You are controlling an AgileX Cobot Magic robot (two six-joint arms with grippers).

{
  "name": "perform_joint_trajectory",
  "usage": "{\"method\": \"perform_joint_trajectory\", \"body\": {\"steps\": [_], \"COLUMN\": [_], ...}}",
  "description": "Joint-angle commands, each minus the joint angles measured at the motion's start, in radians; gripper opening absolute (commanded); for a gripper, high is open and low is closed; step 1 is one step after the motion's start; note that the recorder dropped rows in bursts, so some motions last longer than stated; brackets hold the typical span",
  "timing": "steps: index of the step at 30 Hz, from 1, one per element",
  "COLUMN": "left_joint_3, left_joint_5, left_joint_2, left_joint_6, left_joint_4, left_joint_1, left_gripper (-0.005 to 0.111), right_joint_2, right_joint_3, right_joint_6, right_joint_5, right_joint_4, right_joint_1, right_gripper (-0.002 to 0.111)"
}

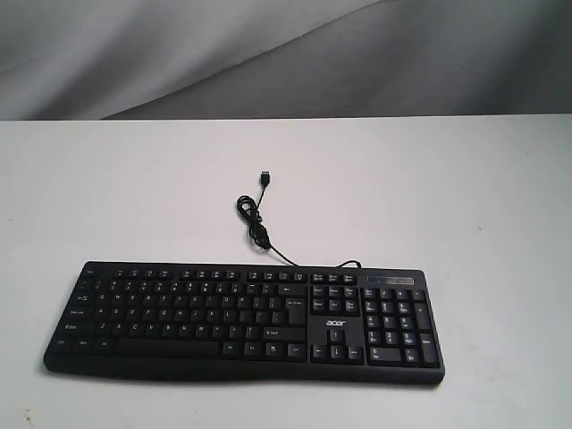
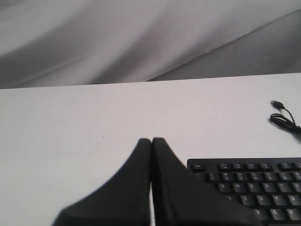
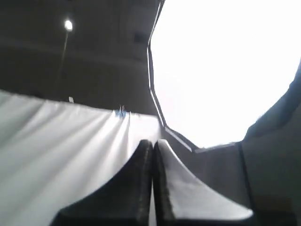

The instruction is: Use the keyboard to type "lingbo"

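The black keyboard (image 1: 246, 320) lies flat near the front edge of the white table (image 1: 429, 188), with its thin cable (image 1: 255, 223) coiled behind it and the plug (image 1: 265, 177) lying loose. Neither arm shows in the exterior view. In the left wrist view my left gripper (image 2: 151, 141) is shut with nothing between its fingers, held above bare table just beside the keyboard's (image 2: 254, 188) Esc corner. My right gripper (image 3: 153, 142) is shut too and empty. It points up and away at a white cloth backdrop (image 3: 56, 155) and a bright light panel (image 3: 225, 70); the keyboard is out of that view.
A grey and white draped cloth (image 1: 268, 54) hangs behind the table's far edge. White tabletop stretches to the left, right and back of the keyboard. The coiled cable (image 2: 284, 120) also shows at the edge of the left wrist view.
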Motion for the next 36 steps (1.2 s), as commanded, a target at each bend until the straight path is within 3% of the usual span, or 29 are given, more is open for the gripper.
{"method": "perform_joint_trajectory", "body": {"steps": [1,3,5,9,14,21,22,26,29,31,32,33,34,36], "left_joint_3": [0.005,0.005,0.005,0.005,0.005,0.005,0.005,0.005,0.005,0.005,0.005,0.005,0.005,0.005], "left_joint_5": [-0.007,-0.007,-0.007,-0.007,-0.007,-0.007,-0.007,-0.007,-0.007,-0.007,-0.007,-0.007,-0.007,-0.007], "left_joint_2": [-0.004,-0.004,-0.004,-0.004,-0.004,-0.004,-0.004,-0.004,-0.004,-0.004,-0.004,-0.004,-0.004,-0.004], "left_joint_6": [-0.002,-0.002,-0.002,-0.002,-0.002,-0.002,-0.002,-0.002,-0.002,-0.002,-0.002,-0.002,-0.002,-0.002], "left_joint_4": [-0.004,-0.004,-0.004,-0.004,-0.004,-0.004,-0.004,-0.004,-0.004,-0.004,-0.004,-0.004,-0.004,-0.004], "left_joint_1": [0.001,0.001,0.001,0.001,0.001,0.001,0.001,0.001,0.001,0.001,0.001,0.001,0.001,0.001], "left_gripper": [0.001,0.001,0.001,0.001,0.001,0.001,0.001,0.001,0.001,0.001,0.001,0.001,0.001,0.001], "right_joint_2": [-0.001,0.008,0.066,0.330,0.704,1.184,1.247,1.453,1.586,1.657,1.716,1.744,1.764,1.800], "right_joint_3": [0.003,-0.062,-0.177,-0.435,-0.709,-0.990,-1.024,-1.087,-1.105,-1.105,-1.105,-1.111,-1.125,-1.185], "right_joint_6": [0.420,0.440,0.456,0.634,1.028,1.827,1.933,1.771,1.601,1.444,1.377,1.360,1.324,1.104], "right_joint_5": [-0.180,-0.076,0.161,0.471,0.557,0.567,0.531,0.490,0.626,0.896,1.190,1.283,1.315,1.264], "right_joint_4": [-0.076,-0.085,-0.090,-0.155,-0.612,-1.657,-1.732,-1.732,-1.732,-1.732,-1.732,-1.732,-1.685,-1.345], "right_joint_1": [-0.006,-0.006,-0.006,-0.006,-0.006,-0.006,-0.006,-0.002,0.029,0.081,0.135,0.155,0.167,0.180], "right_gripper": [0.000,0.000,0.000,0.000,0.000,0.000,0.000,0.000,0.000,0.000,0.000,0.000,0.000,0.000]}}
